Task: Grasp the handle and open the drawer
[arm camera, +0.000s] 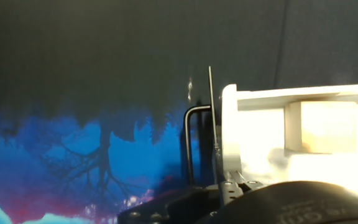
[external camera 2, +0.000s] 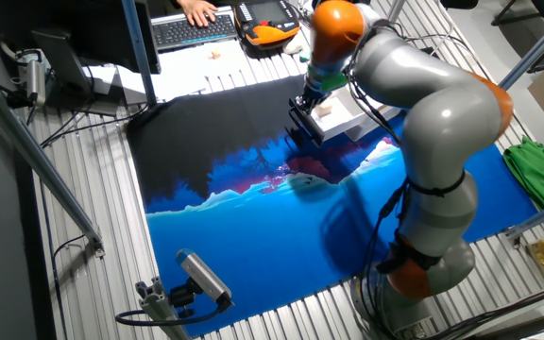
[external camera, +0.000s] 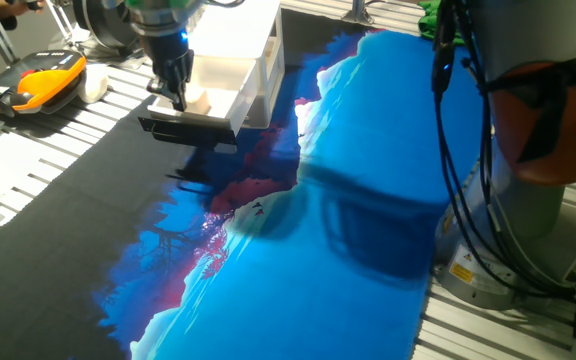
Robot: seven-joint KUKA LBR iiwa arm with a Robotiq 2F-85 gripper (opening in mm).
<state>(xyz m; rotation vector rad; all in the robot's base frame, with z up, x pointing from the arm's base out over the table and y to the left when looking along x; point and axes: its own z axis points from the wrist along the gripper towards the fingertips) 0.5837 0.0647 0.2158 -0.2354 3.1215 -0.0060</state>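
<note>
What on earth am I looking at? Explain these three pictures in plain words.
This is a grey and orange robot arm at a table. Two pictures come from fixed cameras on different sides of the table. The third comes from a camera on the arm's hand, looking along its fingers.

A blue and black printed cloth covers the table. On it stands a small white cabinet, with its drawer pulled out and a small pale block inside. An orange and black case lies nearby.

The gripper is down at the drawer's black handle. I cannot tell whether it is clamped on it.
</note>
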